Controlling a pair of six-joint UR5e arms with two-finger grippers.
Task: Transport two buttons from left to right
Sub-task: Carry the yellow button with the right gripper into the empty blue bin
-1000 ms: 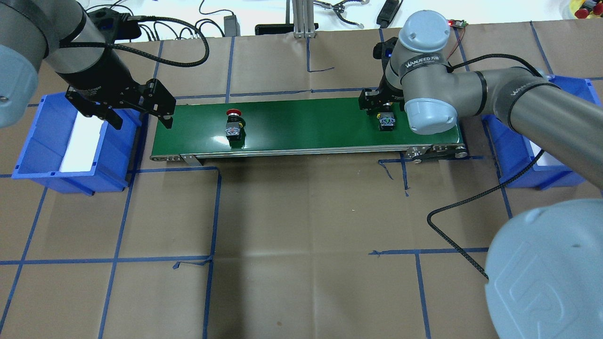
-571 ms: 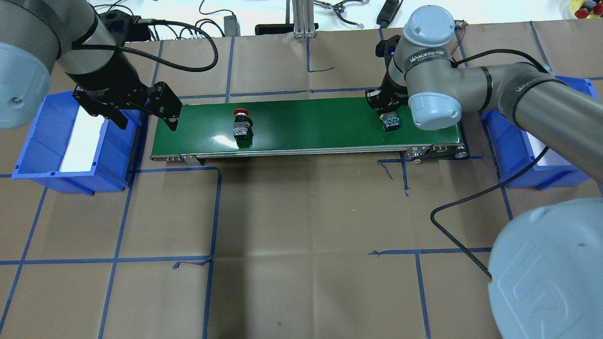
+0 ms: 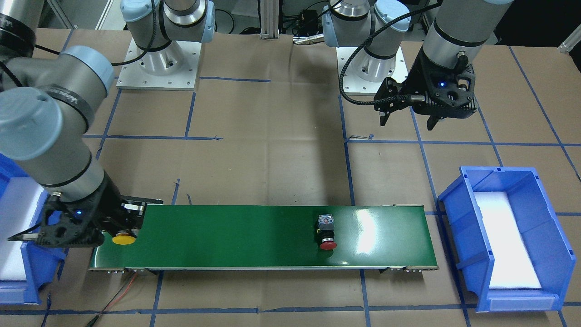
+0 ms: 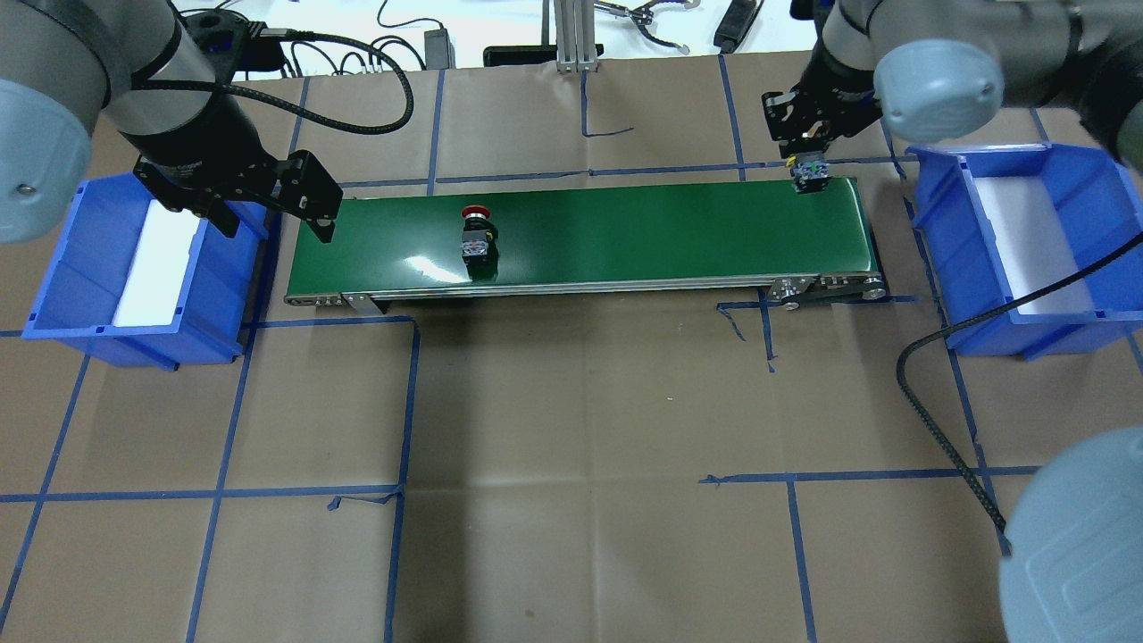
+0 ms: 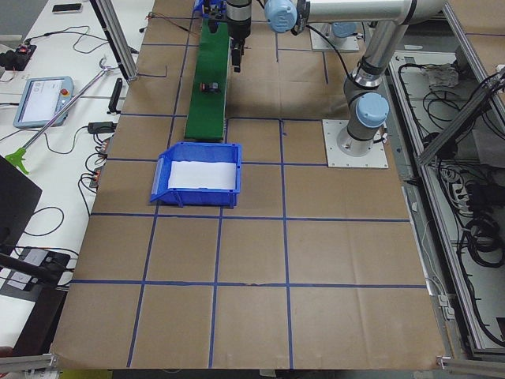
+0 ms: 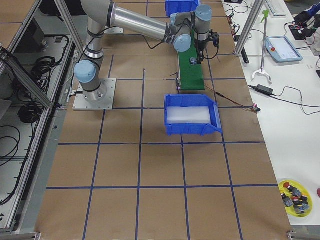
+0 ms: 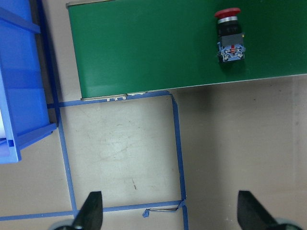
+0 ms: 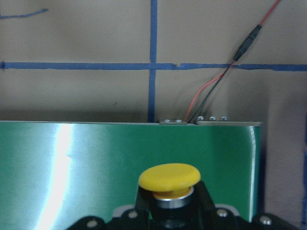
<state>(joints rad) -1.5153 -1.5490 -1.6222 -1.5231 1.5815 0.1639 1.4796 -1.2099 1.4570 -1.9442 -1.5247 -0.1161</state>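
Note:
My right gripper [image 4: 808,147] is shut on the yellow button [image 3: 124,238], holding it over the right end of the green conveyor belt [image 4: 625,232]. The right wrist view shows its yellow cap [image 8: 169,176] sticking out between the fingers, with the belt [image 8: 96,158] below. The red button [image 4: 476,237] lies on its side on the belt's left half, also seen in the front view [image 3: 327,232] and the left wrist view [image 7: 229,36]. My left gripper [image 4: 272,225] hangs open and empty above the belt's left end, near the left bin.
A blue bin [image 4: 62,259] with a white liner stands off the belt's left end, and another blue bin [image 4: 938,223] off its right end. Blue tape lines cross the brown table cover. Cables and tools lie along the far edge.
My right gripper, shut on the yellow button, has risen and moved toward the belt's right end. The red button has shifted to the right along the belt. The left gripper has barely moved.

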